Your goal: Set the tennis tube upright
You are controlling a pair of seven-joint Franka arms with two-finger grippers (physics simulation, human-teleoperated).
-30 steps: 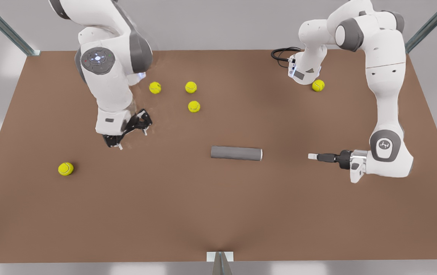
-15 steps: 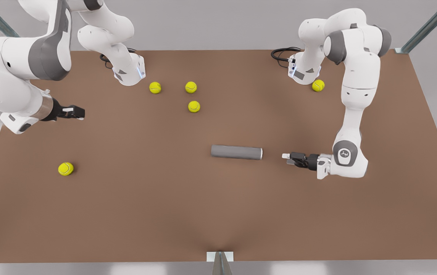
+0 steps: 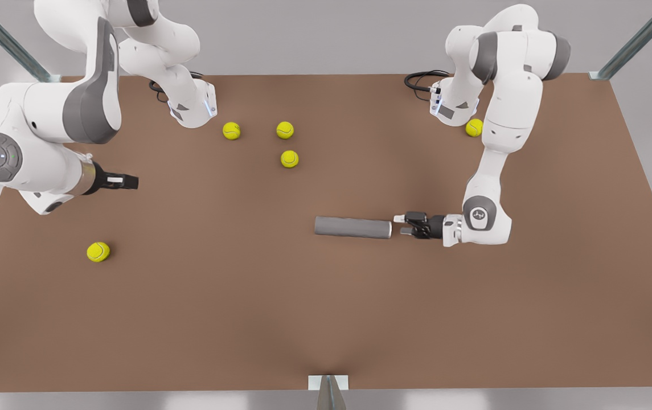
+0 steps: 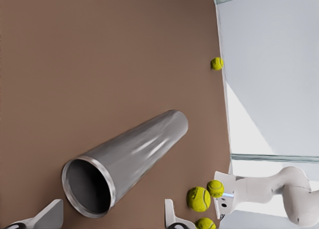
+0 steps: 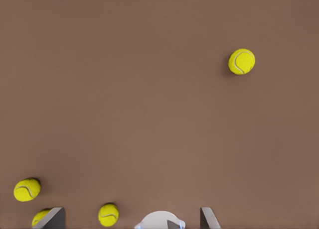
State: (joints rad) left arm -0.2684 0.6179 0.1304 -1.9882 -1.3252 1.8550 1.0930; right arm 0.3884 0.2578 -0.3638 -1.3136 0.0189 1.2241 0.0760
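I see tennis tube (image 3: pixel 352 227) lying flat on brown table (image 3: pixel 326 319), just past centre toward 4 o'clock, open lighter-rimmed end (image 4: pixel 88 186) facing front view's right. Left gripper (image 3: pixel 402 225) level with table, just beside that open end, not touching; fingers (image 4: pixel 172 215) spread apart, nothing held. Right gripper (image 3: pixel 130 182) hovers at 9 o'clock, well apart from tube; fingers (image 5: pixel 209 218) apart, empty. Tennis balls: three (image 3: pixel 284 130) clustered near 12 o'clock, one (image 3: pixel 98 251) near 8 o'clock, one (image 3: pixel 474 127) near 2 o'clock.
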